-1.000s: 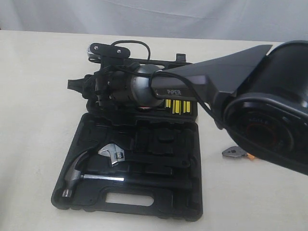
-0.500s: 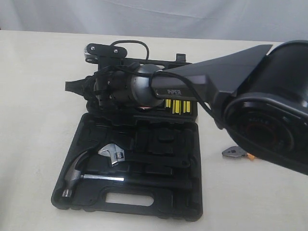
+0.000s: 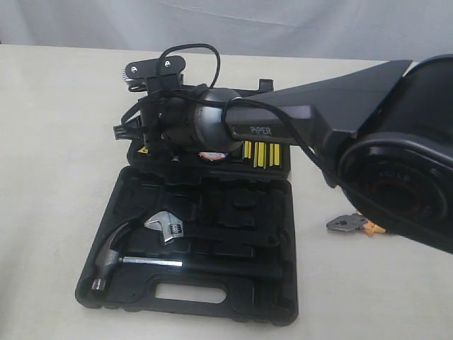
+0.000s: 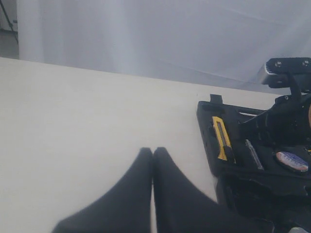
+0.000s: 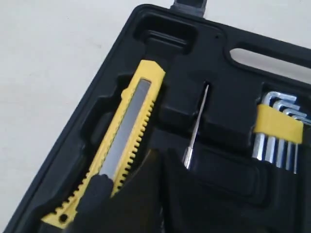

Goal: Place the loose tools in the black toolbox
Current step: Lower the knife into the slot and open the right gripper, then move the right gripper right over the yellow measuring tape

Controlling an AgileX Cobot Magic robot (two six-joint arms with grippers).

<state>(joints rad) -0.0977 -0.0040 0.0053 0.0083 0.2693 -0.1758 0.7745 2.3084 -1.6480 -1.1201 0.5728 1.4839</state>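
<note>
The yellow-black utility knife (image 5: pixel 121 145) lies in a slot of the black toolbox (image 3: pixel 134 234), in the upper half at its left edge; it also shows as the utility knife (image 4: pixel 222 138) in the left wrist view. My right gripper (image 5: pixel 163 154) hangs just over it, shut, with nothing between the fingers; the right gripper (image 3: pixel 127 132) shows at the box's top left. The tape roll's blue-white label (image 3: pixel 212 156) peeks out under the arm. The pliers (image 3: pixel 354 225) lie on the table right of the box. My left gripper (image 4: pixel 153 151) is shut over bare table left of the box. No tape measure shows.
A steel hammer (image 3: pixel 117 258) and adjustable wrench (image 3: pixel 164 228) sit in the box's lower half. Yellow-handled screwdrivers (image 3: pixel 260 154) and hex keys (image 5: pixel 277 131) fill upper slots. A thin steel shaft (image 5: pixel 195 126) lies beside the knife. The right arm's big elbow (image 3: pixel 396 177) blocks the right side.
The right wrist has lifted and turned; its gripper tip drew back a little but still juts past the box's left edge. More of the pliers shows.
</note>
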